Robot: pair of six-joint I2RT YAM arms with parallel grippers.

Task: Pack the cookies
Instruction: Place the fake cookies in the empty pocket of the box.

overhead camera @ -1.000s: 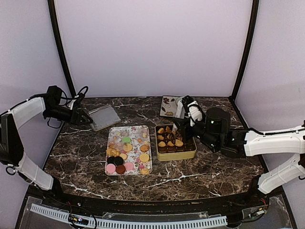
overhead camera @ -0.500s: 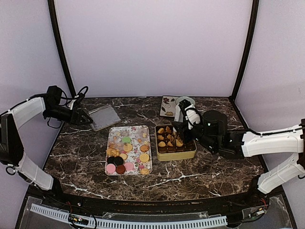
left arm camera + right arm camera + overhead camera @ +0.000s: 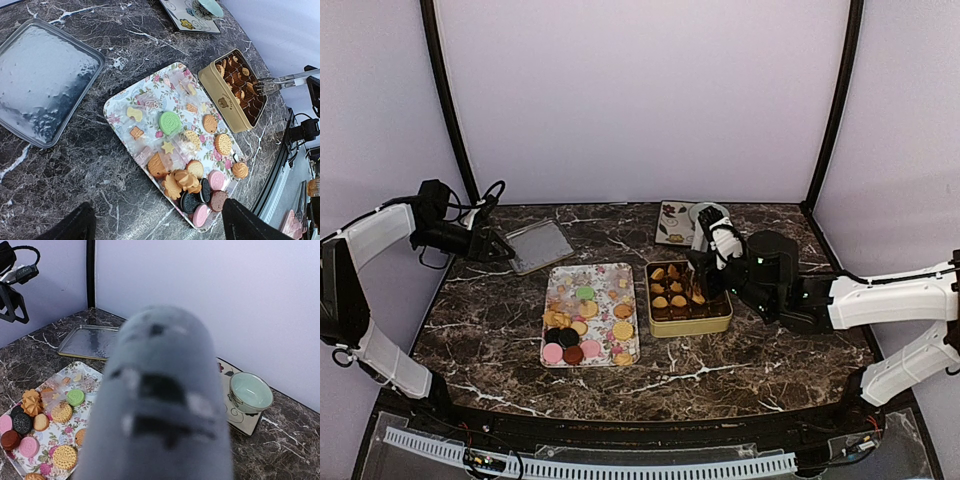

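The cookies (image 3: pixel 582 325) lie on a flowery tray (image 3: pixel 560 275) at mid-table, and more sit in the gold tin (image 3: pixel 690 326) to its right. In the left wrist view the cookies (image 3: pixel 200 175) lie on the tray in front of the tin (image 3: pixel 220 102). My right gripper (image 3: pixel 712 250) is over the tin's far side, shut on a grey-handled metal utensil (image 3: pixel 160 405) whose tines (image 3: pixel 265 87) hang over the tin. The handle hides the right fingers in the wrist view. My left gripper (image 3: pixel 503 250) is open and empty at the far left (image 3: pixel 160 222).
A silver metal tray (image 3: pixel 540 244) lies at the back left, beside my left gripper. A patterned plate (image 3: pixel 670 225) with a pale green bowl (image 3: pixel 708 212) stands behind the tin. Pale walls close off the back and both sides.
My right gripper has barely moved and is still over the tin with the utensil. The left arm has not moved.
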